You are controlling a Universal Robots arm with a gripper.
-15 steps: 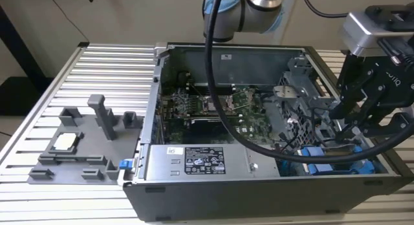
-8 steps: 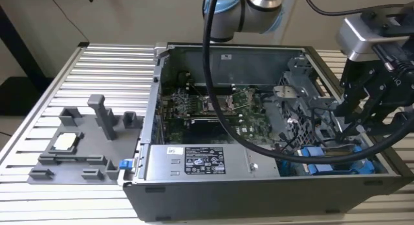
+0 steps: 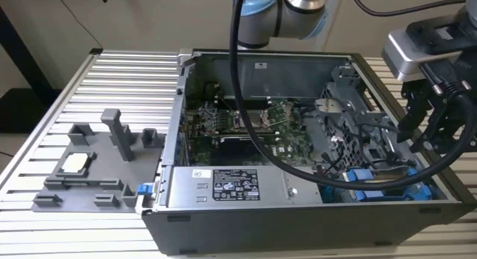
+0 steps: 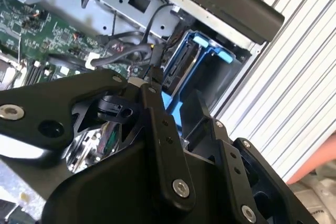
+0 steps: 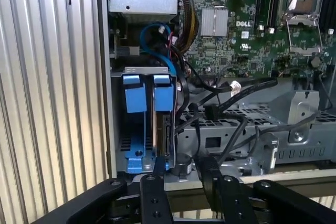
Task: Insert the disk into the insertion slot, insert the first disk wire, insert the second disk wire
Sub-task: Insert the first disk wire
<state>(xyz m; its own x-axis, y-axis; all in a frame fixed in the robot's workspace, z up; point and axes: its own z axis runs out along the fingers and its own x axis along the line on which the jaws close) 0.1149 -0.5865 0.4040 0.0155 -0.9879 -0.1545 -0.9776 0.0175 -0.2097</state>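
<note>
While the exterior view shows fingers (image 3: 410,116) parted, the first wrist view shows the disk (image 5: 165,135) edge-on in the insertion slot (image 5: 137,70).

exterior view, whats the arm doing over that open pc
A single robot arm holds its tool over the corner of an open computer case, where the insertion slot sits. The disk, in its blue carrier, stands on edge inside that slot, so it looks already seated. The tool's jaws are apart with nothing visibly held, just above the slot. Loose black cables lie beside the bay; whether any is plugged into the disk can't be told.
</note>
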